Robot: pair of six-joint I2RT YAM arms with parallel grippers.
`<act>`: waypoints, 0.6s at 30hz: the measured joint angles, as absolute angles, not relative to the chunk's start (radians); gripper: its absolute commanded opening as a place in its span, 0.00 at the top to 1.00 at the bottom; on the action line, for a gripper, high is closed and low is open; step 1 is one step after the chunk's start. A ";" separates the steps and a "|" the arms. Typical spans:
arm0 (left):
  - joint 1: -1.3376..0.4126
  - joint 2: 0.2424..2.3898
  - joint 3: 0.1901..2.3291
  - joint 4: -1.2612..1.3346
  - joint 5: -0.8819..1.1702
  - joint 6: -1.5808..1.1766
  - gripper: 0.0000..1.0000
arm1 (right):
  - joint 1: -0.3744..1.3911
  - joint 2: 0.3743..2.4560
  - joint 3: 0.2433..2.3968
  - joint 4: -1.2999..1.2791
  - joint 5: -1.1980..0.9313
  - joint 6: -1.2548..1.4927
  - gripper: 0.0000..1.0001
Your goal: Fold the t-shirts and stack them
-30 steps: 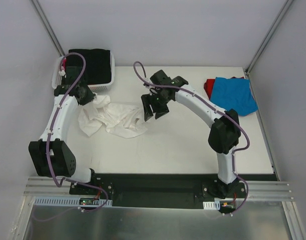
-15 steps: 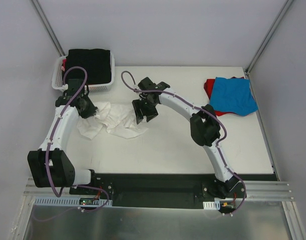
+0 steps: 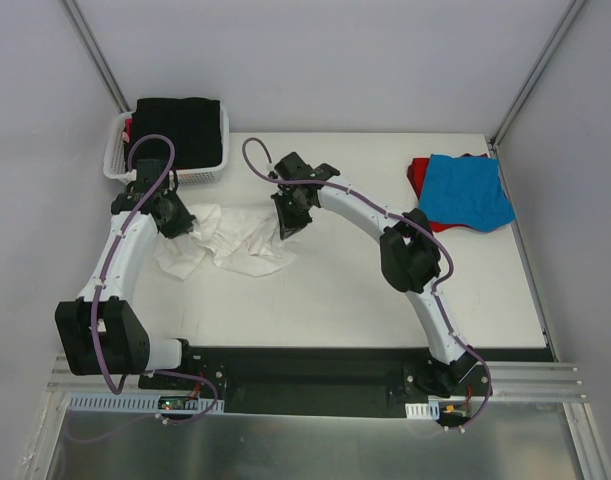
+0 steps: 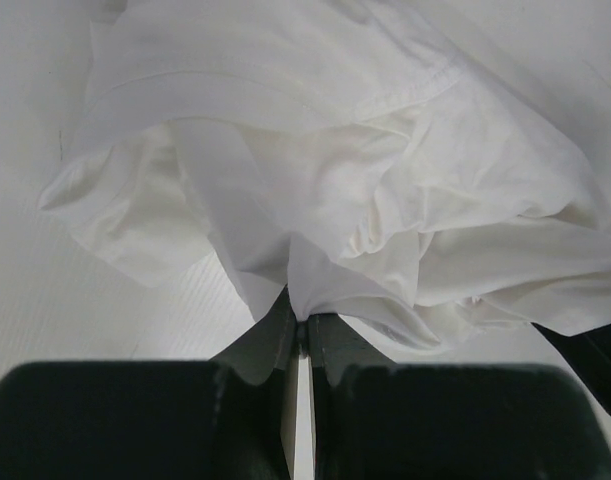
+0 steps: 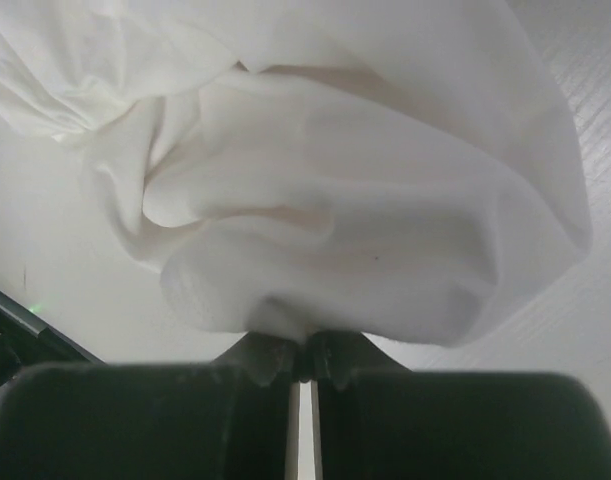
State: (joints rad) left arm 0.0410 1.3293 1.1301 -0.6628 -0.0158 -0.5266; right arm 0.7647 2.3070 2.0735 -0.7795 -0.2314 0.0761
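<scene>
A crumpled white t-shirt (image 3: 230, 240) lies on the left half of the table, seen close up in the left wrist view (image 4: 365, 160) and the right wrist view (image 5: 365, 230). My left gripper (image 3: 181, 225) (image 4: 301, 325) is shut on a fold at the shirt's left edge. At the shirt's right edge my right gripper (image 3: 286, 226) (image 5: 303, 352) is shut on a bunched fold. A bright blue t-shirt (image 3: 469, 190) lies folded on a red t-shirt (image 3: 418, 176) at the far right. A black t-shirt (image 3: 180, 130) fills the basket.
A white lattice basket (image 3: 200, 174) stands at the back left corner of the white table (image 3: 385, 290), just behind my left arm. Grey walls and metal posts close in the back and both sides.
My right gripper has moved left and down onto the white shirt's right edge and has shut on the cloth. The left gripper shifted slightly toward me, still holding its fold.
</scene>
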 measured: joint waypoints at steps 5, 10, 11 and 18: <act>0.041 1.327 1.130 -0.663 -0.010 -0.521 1.00 | 0.765 2.296 2.067 -0.783 -0.204 0.074 0.99; 0.041 1.327 1.206 -0.710 -0.022 -0.501 1.00 | 0.760 2.166 1.982 -0.812 -0.104 0.070 0.99; 0.040 1.328 1.242 -0.721 -0.033 -0.494 1.00 | 0.756 2.134 1.974 -0.824 -0.082 0.071 0.99; 0.023 1.328 1.476 -0.751 -0.118 -0.451 0.99 | 0.684 1.897 2.002 -0.898 0.052 0.099 0.99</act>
